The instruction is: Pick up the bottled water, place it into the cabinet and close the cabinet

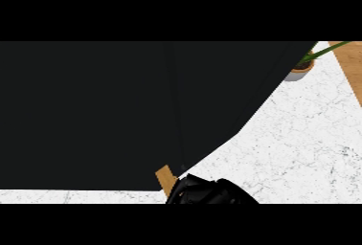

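A big black cabinet point(106, 115) fills most of the head view, its dark face reaching from the left edge to the upper right. A tan wooden handle of it point(166, 178) shows at the bottom centre. One black hand, which I take for my right hand point(210, 192), sits at the lower edge right beside that wooden handle and against the cabinet's dark panel. The bottled water shows nowhere in this view. My left hand is out of sight.
White marble counter point(297, 143) lies to the right of the cabinet. A small potted plant point(299, 72) stands at the back right, with a wooden surface point(351, 64) beyond it.
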You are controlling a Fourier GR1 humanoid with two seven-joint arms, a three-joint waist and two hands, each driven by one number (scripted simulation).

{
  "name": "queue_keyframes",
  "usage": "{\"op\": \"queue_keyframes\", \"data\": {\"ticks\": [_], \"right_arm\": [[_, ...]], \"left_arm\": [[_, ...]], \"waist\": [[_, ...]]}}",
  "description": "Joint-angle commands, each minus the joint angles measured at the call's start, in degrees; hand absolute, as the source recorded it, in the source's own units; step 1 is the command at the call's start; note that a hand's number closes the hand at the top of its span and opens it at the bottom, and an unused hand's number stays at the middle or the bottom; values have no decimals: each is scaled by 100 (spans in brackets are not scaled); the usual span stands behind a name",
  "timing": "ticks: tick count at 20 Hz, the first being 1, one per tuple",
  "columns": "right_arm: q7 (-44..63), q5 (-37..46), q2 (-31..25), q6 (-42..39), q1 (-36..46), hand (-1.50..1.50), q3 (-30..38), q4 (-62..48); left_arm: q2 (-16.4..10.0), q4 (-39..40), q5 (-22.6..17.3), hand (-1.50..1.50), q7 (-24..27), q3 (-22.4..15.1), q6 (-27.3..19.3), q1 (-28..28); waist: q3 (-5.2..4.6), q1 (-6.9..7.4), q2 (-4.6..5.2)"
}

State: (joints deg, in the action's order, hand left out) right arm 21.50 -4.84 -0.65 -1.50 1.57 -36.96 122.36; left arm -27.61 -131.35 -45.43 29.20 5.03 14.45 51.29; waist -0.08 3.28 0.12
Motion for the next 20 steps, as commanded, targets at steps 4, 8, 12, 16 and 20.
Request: {"op": "queue_keyframes", "data": {"ticks": [4,8,12,16,20], "right_arm": [[446,-1565,63,348,1872,150,1348,-1103],[-39,-2058,64,226,2685,150,1807,-2361],[43,-2354,-90,-342,3187,150,2546,-2973],[-95,-2332,-110,-636,3750,150,2767,-3743],[-338,-2255,-193,-1038,3946,150,2850,-4411]], "left_arm": [[101,322,-540,-150,231,624,885,367],[-59,392,-1072,-150,-36,1022,994,271],[202,-51,-1290,-150,-122,1354,1186,855],[106,170,-1634,-150,-473,1606,1213,583],[606,125,-1386,-150,-380,1723,1789,990]], "waist": [[4,-75,-3],[6,-124,23],[11,-125,1],[10,-206,1],[9,-145,-14]]}}
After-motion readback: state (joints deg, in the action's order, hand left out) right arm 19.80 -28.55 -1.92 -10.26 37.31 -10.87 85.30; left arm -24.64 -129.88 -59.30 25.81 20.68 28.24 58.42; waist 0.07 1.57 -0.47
